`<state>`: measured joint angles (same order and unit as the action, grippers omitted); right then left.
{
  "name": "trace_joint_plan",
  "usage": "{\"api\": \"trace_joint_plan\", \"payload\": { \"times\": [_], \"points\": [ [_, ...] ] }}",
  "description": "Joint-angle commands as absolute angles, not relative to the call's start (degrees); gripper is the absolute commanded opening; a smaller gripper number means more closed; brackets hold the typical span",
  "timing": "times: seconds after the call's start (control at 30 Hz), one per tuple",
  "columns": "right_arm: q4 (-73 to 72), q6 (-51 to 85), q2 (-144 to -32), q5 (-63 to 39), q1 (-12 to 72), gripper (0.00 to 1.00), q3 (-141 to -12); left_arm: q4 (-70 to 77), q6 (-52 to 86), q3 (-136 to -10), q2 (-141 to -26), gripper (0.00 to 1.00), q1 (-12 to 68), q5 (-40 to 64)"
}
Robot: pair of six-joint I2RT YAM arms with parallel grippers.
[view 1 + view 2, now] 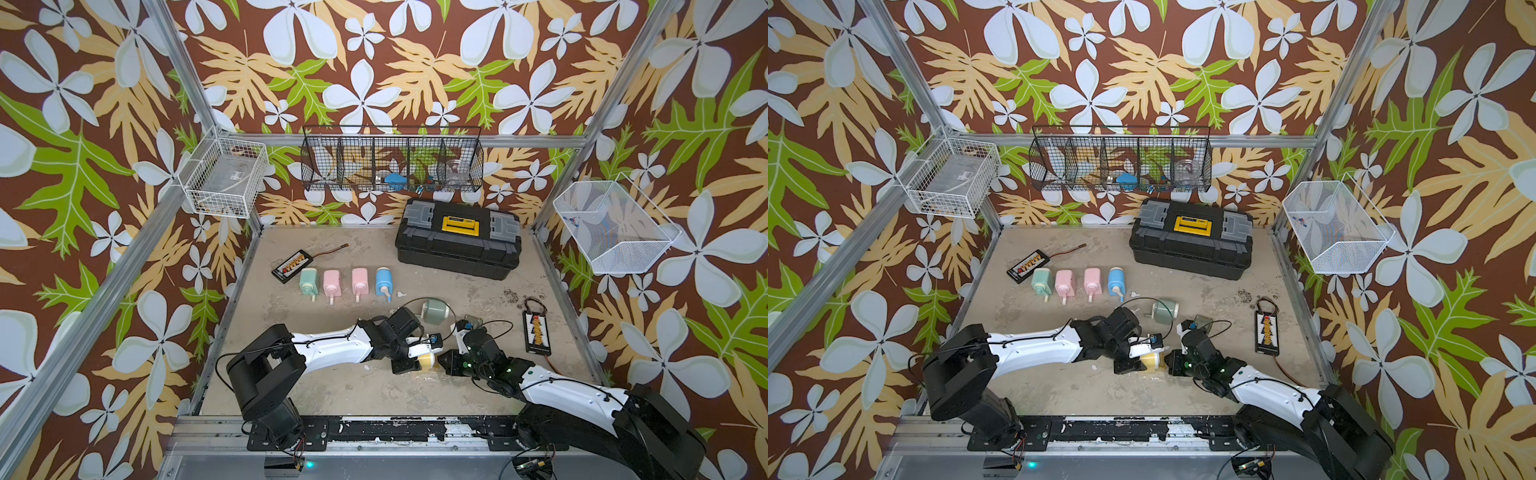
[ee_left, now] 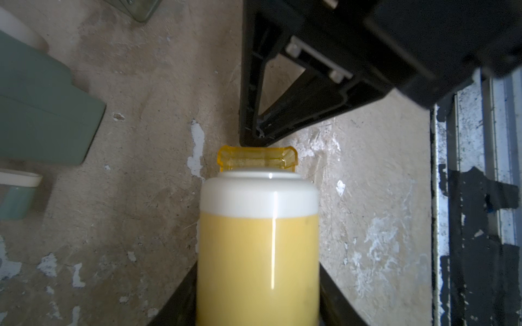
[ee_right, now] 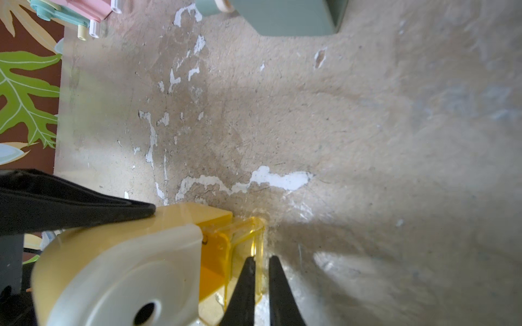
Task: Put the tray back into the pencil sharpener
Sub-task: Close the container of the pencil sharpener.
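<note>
Robot lab test cell, aluminium frame [image 1: 532, 142], floral-papered walls [image 1: 374, 62], black wire basket [image 1: 392, 164], scuffed tabletop [image 1: 353, 386].

Soft daylight, faint shadows, blurred close-ups

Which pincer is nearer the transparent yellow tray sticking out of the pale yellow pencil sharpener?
Right. The right pincer pinches the outer wall of the transparent yellow tray; the left pincer clamps the body of the pale yellow pencil sharpener, behind the tray.
</note>
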<state>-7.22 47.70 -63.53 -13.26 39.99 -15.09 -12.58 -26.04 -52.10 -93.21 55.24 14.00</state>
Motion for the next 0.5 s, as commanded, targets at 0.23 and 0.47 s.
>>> {"api": "trace_joint_plan", "payload": {
  "times": [0.23, 0.47],
  "points": [
    [-14.96, 47.11, -66.06, -20.32, 40.08, 0.13, -14.53, -12.83, -26.4, -51.65, -92.98, 0.35, 55.2, 12.22],
    [-18.6, 48.31, -67.46, -22.75, 40.08, 0.12, -13.54, -12.66, -26.37, -51.58, -92.9, 0.35, 55.28, 12.22]
  ]
}}
